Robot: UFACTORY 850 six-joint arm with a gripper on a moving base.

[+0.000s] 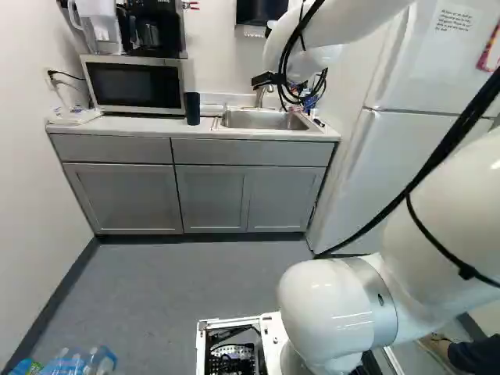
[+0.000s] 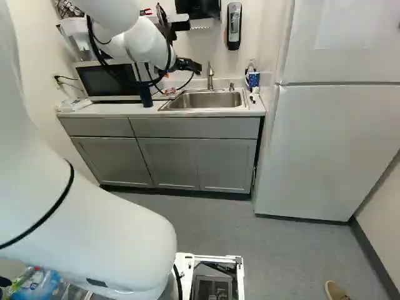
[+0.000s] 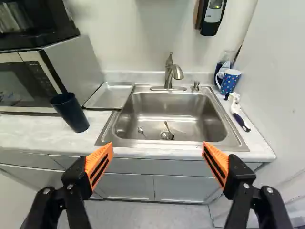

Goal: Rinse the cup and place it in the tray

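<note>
In the left base view, a dark blue tumbler (image 1: 192,108) is seen upright on the table (image 1: 148,125), between the microwave (image 1: 133,84) and the sink (image 1: 266,119).

In the right base view, the hand (image 2: 189,65) is held above the table, near the faucet (image 2: 210,75). A patterned mug (image 2: 253,79) can be seen past the sink, towards the refrigerator (image 2: 331,137).

In the wrist view, the hand's orange-padded fingers (image 3: 99,164) are spread wide apart. Ahead of them, the metal tray (image 3: 110,96) is set between microwave and sink, with the tumbler just beside it. Utensils (image 3: 166,127) are seen in the basin, around the drain. A brush (image 3: 238,114) is laid near the mug.
</note>
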